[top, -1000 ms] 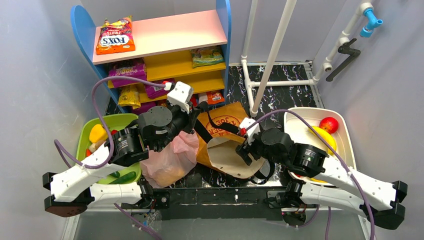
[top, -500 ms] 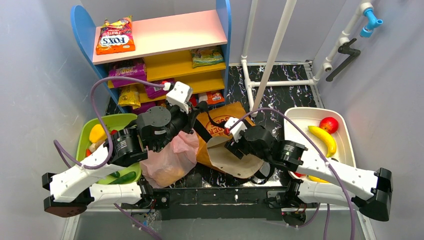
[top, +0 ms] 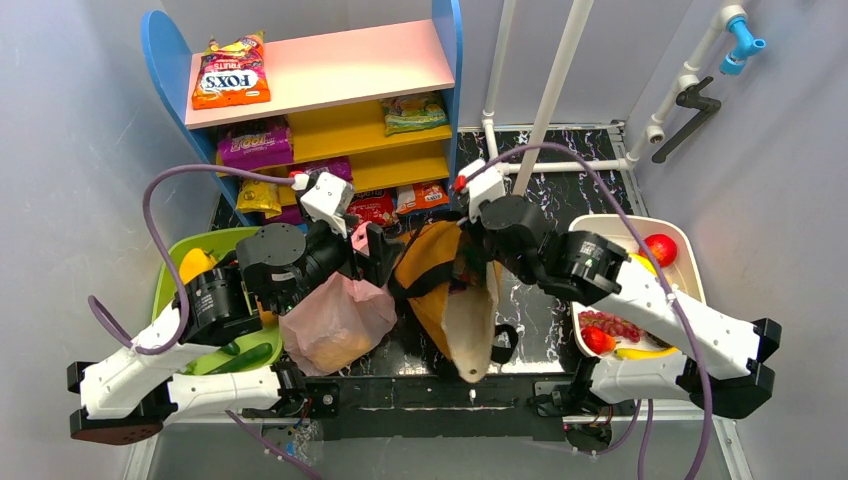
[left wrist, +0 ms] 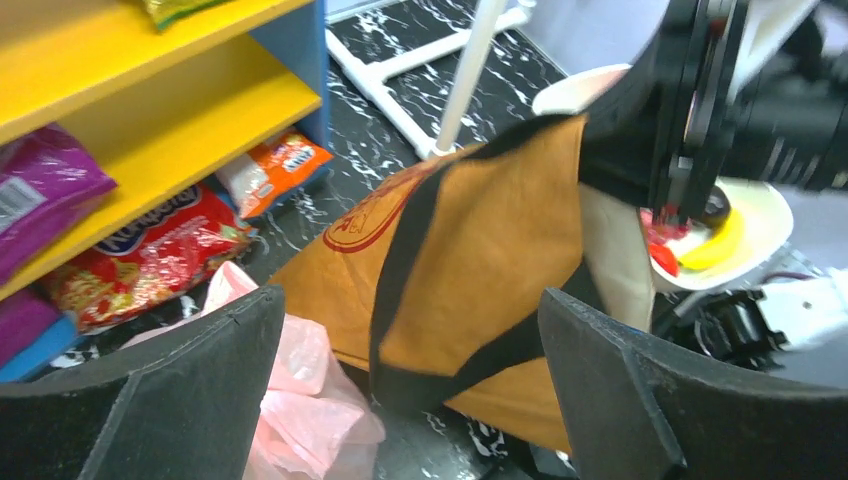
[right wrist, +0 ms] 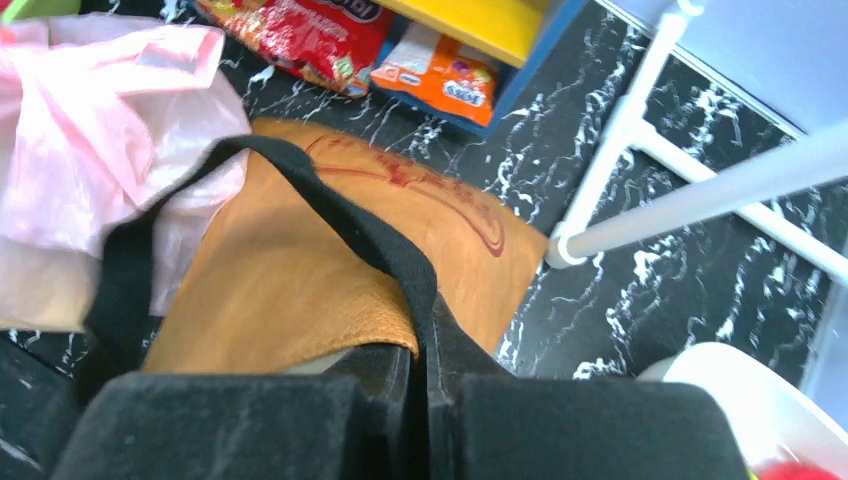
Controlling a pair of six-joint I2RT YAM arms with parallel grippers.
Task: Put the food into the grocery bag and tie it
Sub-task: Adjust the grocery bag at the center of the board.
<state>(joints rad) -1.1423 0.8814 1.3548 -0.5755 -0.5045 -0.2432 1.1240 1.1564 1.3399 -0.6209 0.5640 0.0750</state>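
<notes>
- The left gripper stands wide open, its two fingers far apart, and it has hold of nothing (between them I see only the bags beyond).
- The right gripper is closed tight. It pinches the black strap of the brown paper bag.
- This brown bag hangs tilted from that grip, in the middle of the table, between the two arms.
- The pink grocery bag sits on the table just beside the brown one, on its left side and under the left arm. It looks full, and something pale orange shows through the plastic.
- No gripper touches the pink bag. Its top is crumpled, and I cannot tell how the handles lie.
- A yellow fruit lies in the green bin at the far left.
- Grapes and a red apple lie in the white tray at the right.
- Snack packets lie on the shelf at the back.
</notes>
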